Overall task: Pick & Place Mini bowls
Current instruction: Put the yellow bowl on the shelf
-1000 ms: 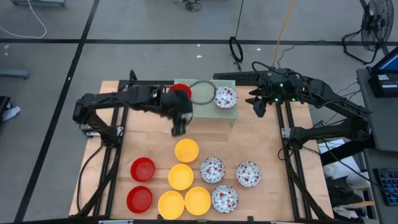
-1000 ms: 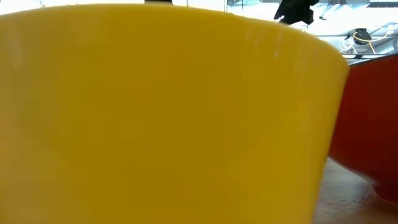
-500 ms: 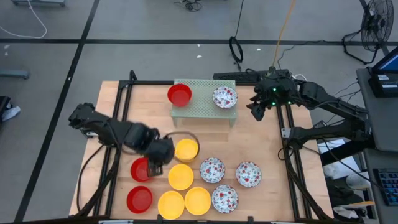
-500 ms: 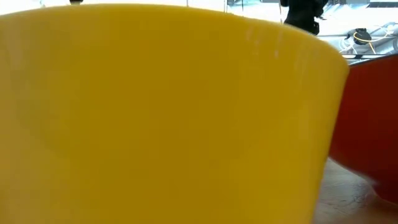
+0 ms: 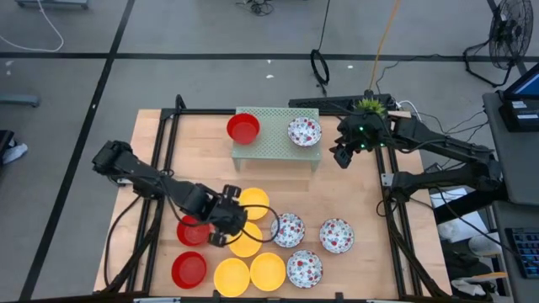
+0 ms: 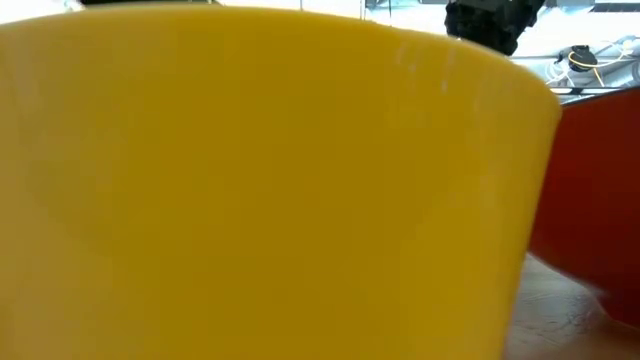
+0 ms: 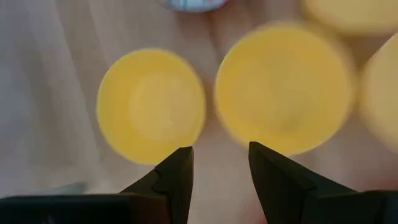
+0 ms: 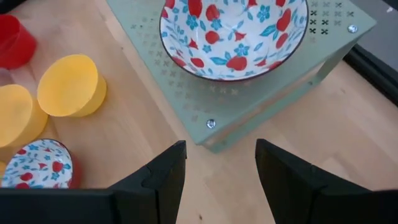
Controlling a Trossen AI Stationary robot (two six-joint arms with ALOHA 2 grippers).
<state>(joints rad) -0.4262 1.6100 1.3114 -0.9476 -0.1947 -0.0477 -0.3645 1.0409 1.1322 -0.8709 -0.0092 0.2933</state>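
My left gripper (image 5: 227, 229) hangs low over the wooden table (image 5: 354, 198), above the cluster of small round plain yellow bowls (image 5: 246, 240); its fingers (image 7: 177, 180) stand apart with nothing between them, and in the left wrist view the gap sits over bare wood between two yellow bowls, one (image 7: 151, 106) off one fingertip, the other (image 7: 285, 87) off the other; in the high view the top yellow bowl (image 5: 255, 202) lies just beside the gripper, two more yellow ones (image 5: 232, 277) (image 5: 268, 271) in the near row; two plain red bowls (image 5: 192, 231) (image 5: 189, 269) sit on the left side of the cluster, the upper one partly hidden by my arm; three white bowls with red floral speckles (image 5: 289, 229) (image 5: 336, 236) (image 5: 304, 268) sit on the right side; on the pale green perforated rack (image 5: 274, 145) at the far side rest one red bowl (image 5: 242, 128) and one floral bowl (image 5: 304, 132), well apart from each other; my right gripper (image 5: 340, 155) waits just beside the rack's right end, fingers (image 8: 165, 177) apart and holding nothing; the low view is almost filled by one yellow bowl's wall (image 6: 270, 190), a red bowl (image 6: 595, 190) just beside it.
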